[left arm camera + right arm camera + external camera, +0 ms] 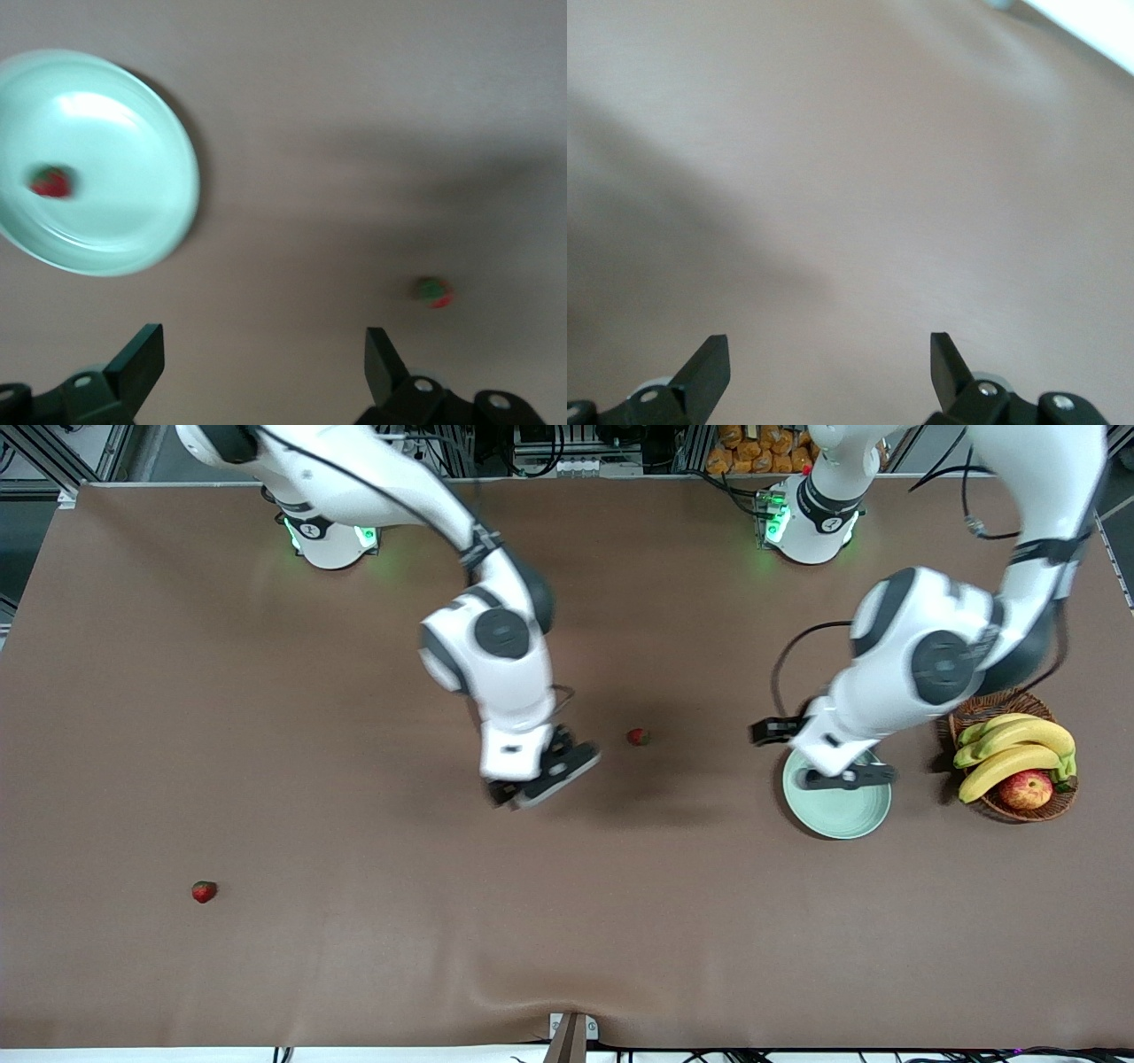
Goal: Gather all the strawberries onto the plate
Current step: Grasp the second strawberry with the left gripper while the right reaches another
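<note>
One strawberry (pixel 50 181) lies in the plate (pixel 168 133). Two strawberries remain on the worktop (pixel 266 691): one (pixel 637 736) at the plate's nine o'clock, one (pixel 204 891) toward the right arm's end. Left end effector (pixel 843 779) over the plate, right end effector (pixel 542 775) over bare worktop, both open, empty. Berries likely light, soft, bruisable: grip gently across the body.

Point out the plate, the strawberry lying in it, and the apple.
plate (pixel 133 115): left wrist view, bare inner surface.
strawberry in the plate (pixel 51 181): left wrist view, red body.
apple (pixel 1025 789): front view, red skin, in the basket.
</note>
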